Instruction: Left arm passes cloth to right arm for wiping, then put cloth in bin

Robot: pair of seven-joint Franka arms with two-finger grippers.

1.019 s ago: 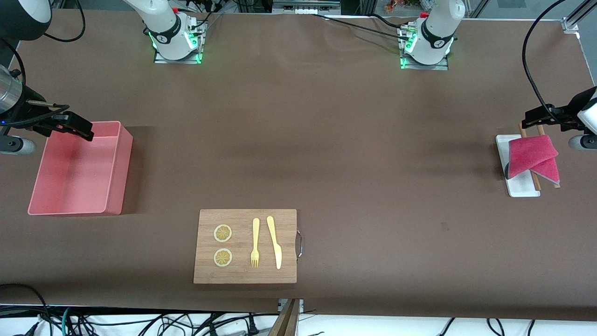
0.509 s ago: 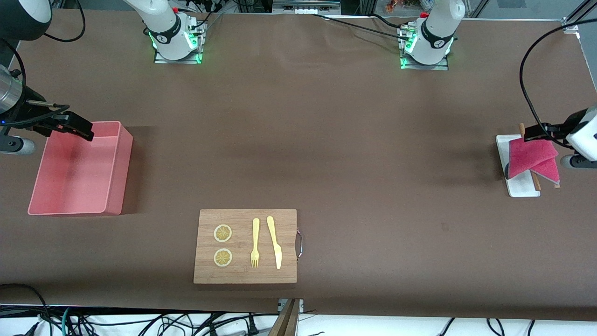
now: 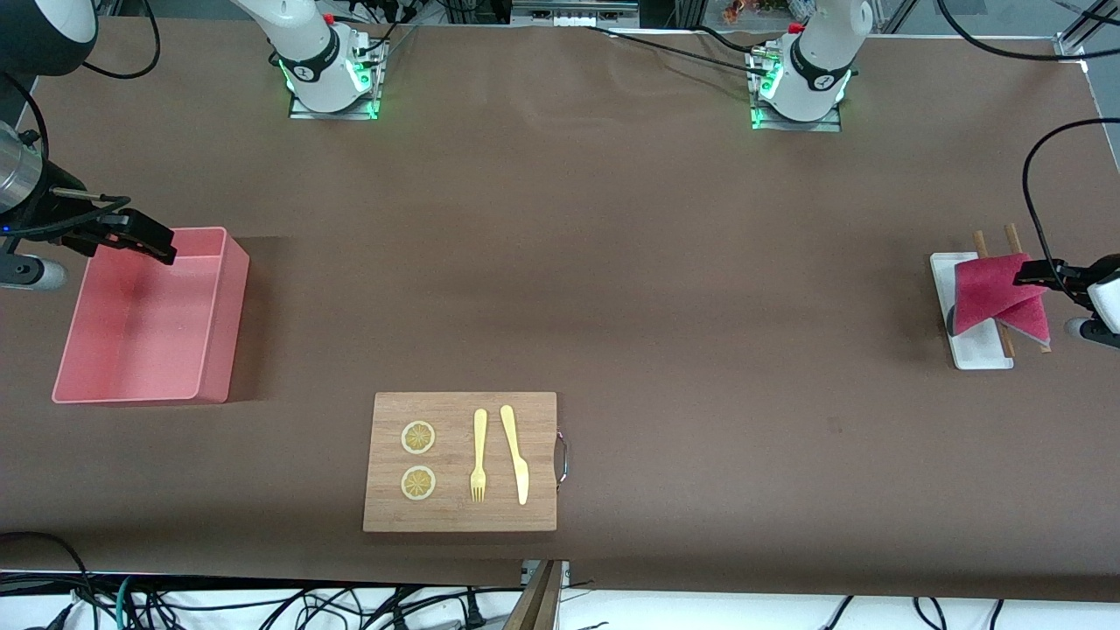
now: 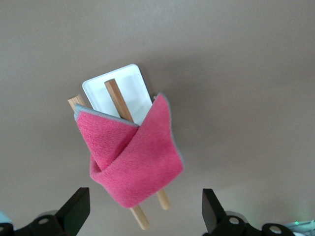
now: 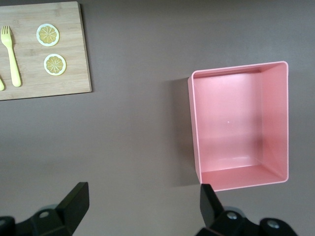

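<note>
Left hand [image 3: 1032, 273], black two-finger, open above soft magenta-pink fabric cloth [image 3: 993, 295], partly cut off at frame edge. Cloth draped over two wooden sticks [image 4: 118, 99] above small flat white tray [image 3: 945, 276], toward left arm's end of tabletop [image 3: 560, 262]. Right hand [image 3: 140, 236], open, waiting over rim of salmon-pink rectangular plastic tub [image 3: 210, 350]; fingertips hard to make out.

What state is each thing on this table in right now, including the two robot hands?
cloth: folded, draped over two wooden sticks, not held.
wooden sticks: raised above the white tray.
white tray: flat on the table, under the sticks.
bin: upright, empty.
wooden board: flat, carrying two lemon slices, fork and knife.
left gripper: open, over the cloth.
right gripper: open, over the bin's edge, waiting.
</note>
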